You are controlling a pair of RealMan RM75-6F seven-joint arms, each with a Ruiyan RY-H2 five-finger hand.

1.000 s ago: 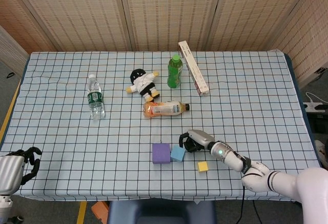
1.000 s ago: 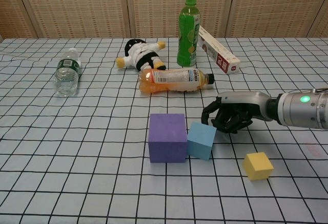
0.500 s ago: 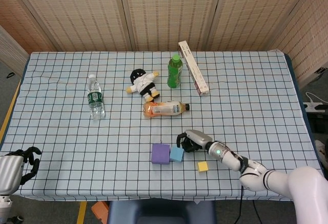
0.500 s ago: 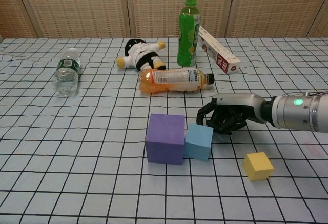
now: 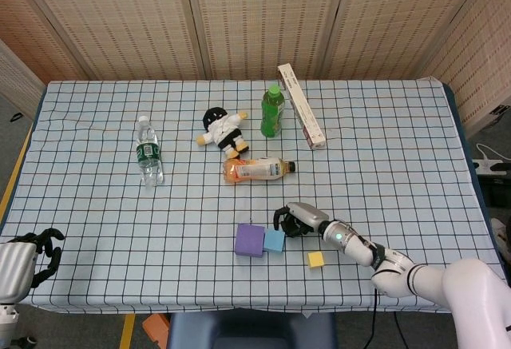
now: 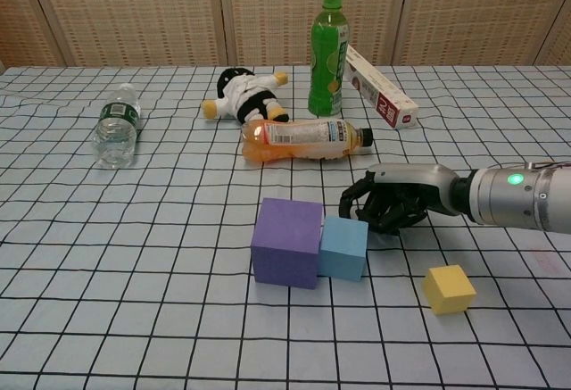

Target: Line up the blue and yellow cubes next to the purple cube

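Note:
The purple cube sits near the table's front, with the blue cube flat against its right side. The yellow cube lies apart, further right and nearer the front edge. My right hand has its dark fingers curled in, holding nothing, and its fingertips touch the blue cube's back right edge. My left hand is held raised at the front left corner, off the table, fingers curled and holding nothing.
An orange drink bottle lies on its side just behind the cubes. Further back stand a green bottle, a long box and a plush doll. A clear water bottle lies at the left.
My right hand has pushed leftward. The blue cube has turned from tilted to square against the purple cube, and both cubes have slid slightly left.

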